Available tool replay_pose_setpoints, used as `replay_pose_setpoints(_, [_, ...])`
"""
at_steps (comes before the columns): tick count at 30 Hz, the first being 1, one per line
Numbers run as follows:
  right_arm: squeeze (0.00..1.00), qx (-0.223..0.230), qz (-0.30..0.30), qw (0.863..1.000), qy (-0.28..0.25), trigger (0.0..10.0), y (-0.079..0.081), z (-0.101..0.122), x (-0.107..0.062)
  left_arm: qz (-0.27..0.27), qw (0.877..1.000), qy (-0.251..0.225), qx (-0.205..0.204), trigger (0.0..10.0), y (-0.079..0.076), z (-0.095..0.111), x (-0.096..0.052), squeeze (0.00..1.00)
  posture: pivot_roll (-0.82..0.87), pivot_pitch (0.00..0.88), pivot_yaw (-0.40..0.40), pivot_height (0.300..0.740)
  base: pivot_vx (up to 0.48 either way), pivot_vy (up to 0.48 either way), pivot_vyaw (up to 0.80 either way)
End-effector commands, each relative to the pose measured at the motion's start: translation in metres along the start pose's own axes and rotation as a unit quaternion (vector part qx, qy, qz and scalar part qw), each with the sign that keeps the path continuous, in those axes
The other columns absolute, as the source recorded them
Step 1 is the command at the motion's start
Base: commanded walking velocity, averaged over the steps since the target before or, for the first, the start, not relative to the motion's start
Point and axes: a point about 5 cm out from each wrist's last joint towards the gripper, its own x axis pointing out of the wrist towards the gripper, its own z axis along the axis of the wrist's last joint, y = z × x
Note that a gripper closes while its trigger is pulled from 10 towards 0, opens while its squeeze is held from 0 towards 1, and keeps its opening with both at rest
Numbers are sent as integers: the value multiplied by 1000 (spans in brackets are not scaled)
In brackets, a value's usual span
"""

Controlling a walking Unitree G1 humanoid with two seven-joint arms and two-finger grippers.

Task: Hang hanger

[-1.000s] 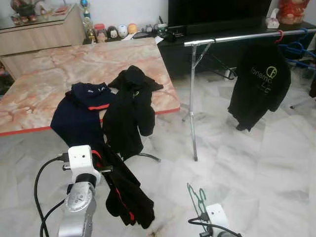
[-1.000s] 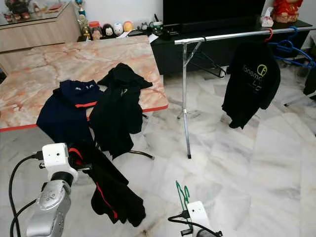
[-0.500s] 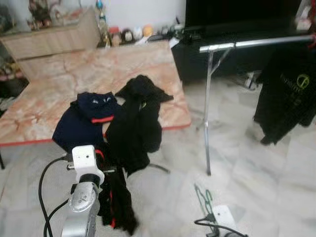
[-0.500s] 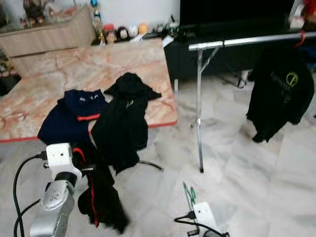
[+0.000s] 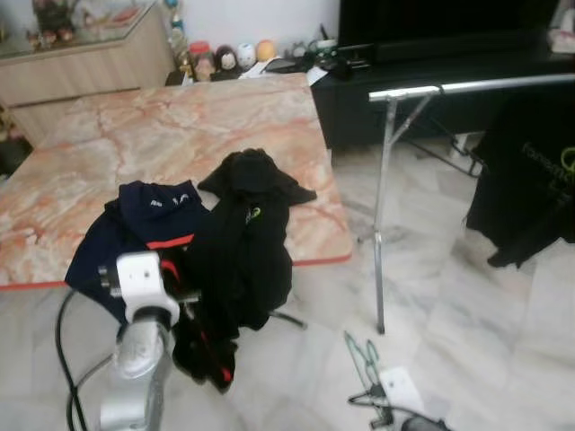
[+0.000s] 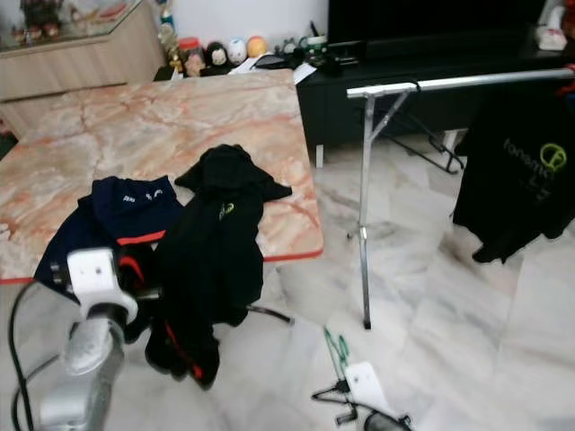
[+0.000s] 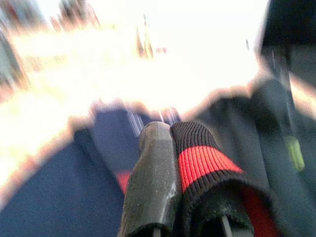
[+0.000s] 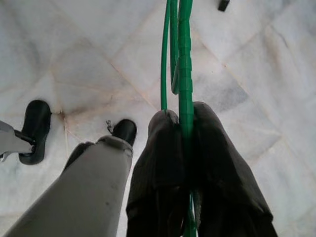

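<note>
L gripper [image 7: 170, 136] is clamped on a black garment w/ red stripe [image 5: 205, 346], cuff pinched between its 2 fingers, garment hanging from the gripper in front of the front edge of the marble table [image 5: 180, 117] just beside a navy garment [image 5: 126, 229] and a black hooded garment [image 5: 247, 233] that lie on the table and drape over its edge. R gripper [image 8: 181, 118] is closed on a green hanger [image 8: 183, 54], wire nipped between the 2 fingers, held low over the marble floor [image 5: 467, 332] approx. in front of the metal clothes rail [image 5: 467, 87]. Rail stands to the robot's R of the table, w/ a black shirt w/ yellow-green print [image 5: 530, 180] hanging from it.
</note>
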Motion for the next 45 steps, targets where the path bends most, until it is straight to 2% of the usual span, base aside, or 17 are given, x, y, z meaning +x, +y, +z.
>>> replay_pose_setpoints(1, [0, -5, 19, 1000, -4, 10000, 13, 2, 1, 8, 997, -75, 3, 10000, 5, 38, 8, 0, -24, 0, 60, 740, 0, 0, 0])
replay_pose_setpoints(8, [0, -3, 16, 1000, -5, 10000, 13, 3, 1, 18, 987, -158, 3, 10000, 7, 86, 16, 0, -24, 0, 57, 740, 0, 0, 0])
replay_pose_setpoints(13, [0, -5, 17, 1000, -5, 10000, 13, 3, 1, 15, 986, -167, 7, 10000, 7, 94, 16, 0, -22, 0, 57, 740, 0, 0, 0])
replay_pose_setpoints(25, [0, -4, 18, 1000, -4, 10000, 13, 3, 1, 11, 989, -148, 12, 10000, 7, 97, 16, 0, -20, 0, 58, 740, 0, 0, 0])
replay_pose_setpoints(34, [0, -5, 19, 1000, -4, 10000, 14, 4, 1, 10, 989, -144, 12, 10000, 8, 100, 18, 0, -17, 0, 58, 740, 247, 0, 0])
replay_pose_setpoints(45, [0, -6, 22, 1000, -3, 10000, 14, 3, 1, -2, 988, -153, 19, 10000, 6, 111, 28, 0, -15, 0, 60, 740, 299, 0, 0])
